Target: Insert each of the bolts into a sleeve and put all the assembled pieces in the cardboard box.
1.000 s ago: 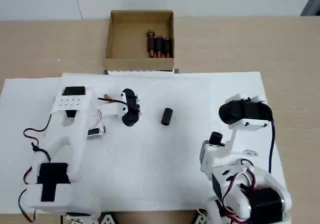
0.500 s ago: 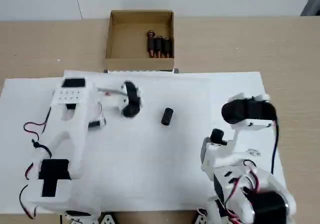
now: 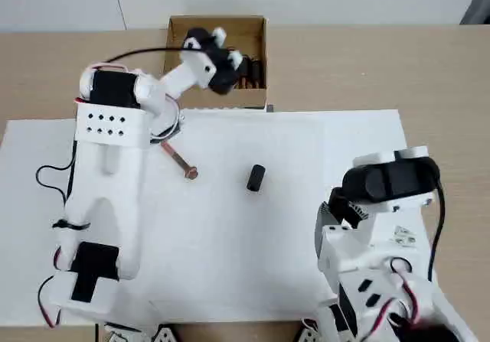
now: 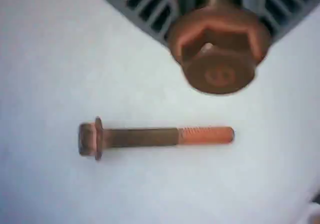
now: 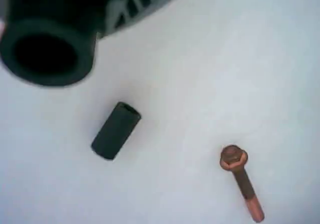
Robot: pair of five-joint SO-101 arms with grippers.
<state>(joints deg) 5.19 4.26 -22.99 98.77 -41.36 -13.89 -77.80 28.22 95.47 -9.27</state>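
while the left arm stretches to the upper middle of the high view, the left gripper (image 3: 217, 60) hangs over the white sheet in front of the cardboard box (image 3: 174, 59), and some dark pieces with copper ends (image 3: 254, 70) lie against the right wall of the box. a loose bolt (image 3: 178, 161) lies flat on the white sheet (image 3: 230, 265), left of centre and near the left arm, with its head toward the lower right. a loose sleeve (image 3: 256, 178), short and black, lies near the centre of the sheet, apart from the loose bolt. in the left wrist view the ribbed jaws of the left gripper are closed around a held bolt (image 4: 217, 58), its six-sided head points to the camera, and a bolt lies on a white surface beneath. the right arm stands at the lower right of the high view. in the right wrist view the right gripper (image 5: 80, 18) is clamped on a held sleeve (image 5: 47, 51), whose open end faces the camera, and the loose sleeve and the loose bolt lie apart on the sheet beneath it. the sheet covers a wooden table (image 3: 367, 66).
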